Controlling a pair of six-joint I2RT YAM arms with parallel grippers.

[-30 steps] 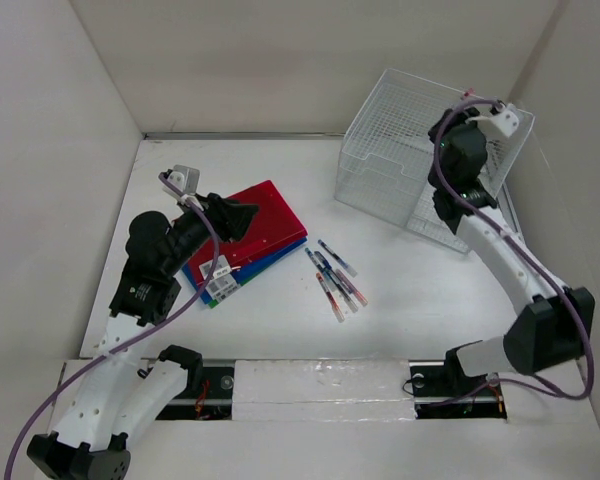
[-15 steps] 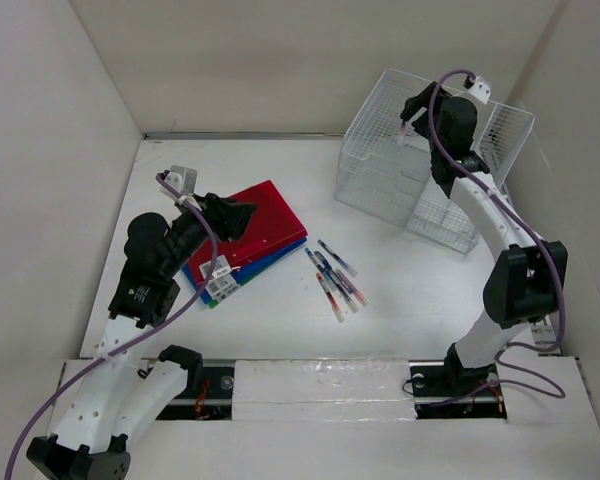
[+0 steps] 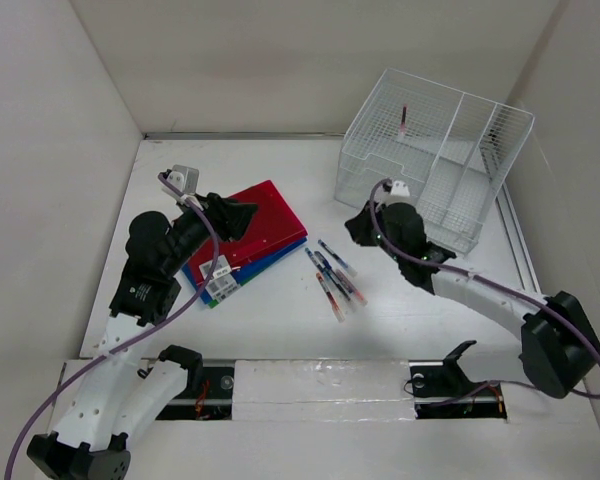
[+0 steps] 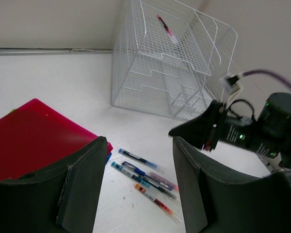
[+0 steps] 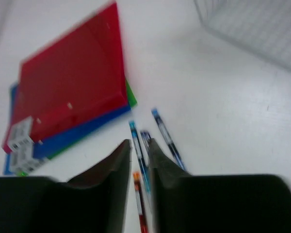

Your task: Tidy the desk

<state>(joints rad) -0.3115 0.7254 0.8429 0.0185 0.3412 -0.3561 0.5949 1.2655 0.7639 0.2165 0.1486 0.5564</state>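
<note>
White matte tabletop, the desk [image 3: 280, 330], is seen spread across the whole view between upright side panels; on it a red folder [image 3: 260, 222] is stacked over blue and green ones at the left, a cluster of loose pens [image 3: 335, 275] is scattered near the middle, and a wire-mesh rack [image 3: 380, 180] is set at the far right. One pink pen [image 3: 404, 120] is already lodged upright in the rack's rear compartment, so the step in hand is judged to be the transfer of pens into the rack, with several left to be moved. The right gripper [image 5: 138, 143] is held low just beside the rack and aimed at the pen cluster; its fingers are pressed almost together with only a slit between them, and nothing is pinched. The left gripper [image 4: 138, 141] is poised above the folder stack; its jaws are spread and nothing is held. For the next move, the right fingers would need to be parted, lowered astride a single pen, and closed without its neighbours being disturbed, since the pens lie close together.
</note>
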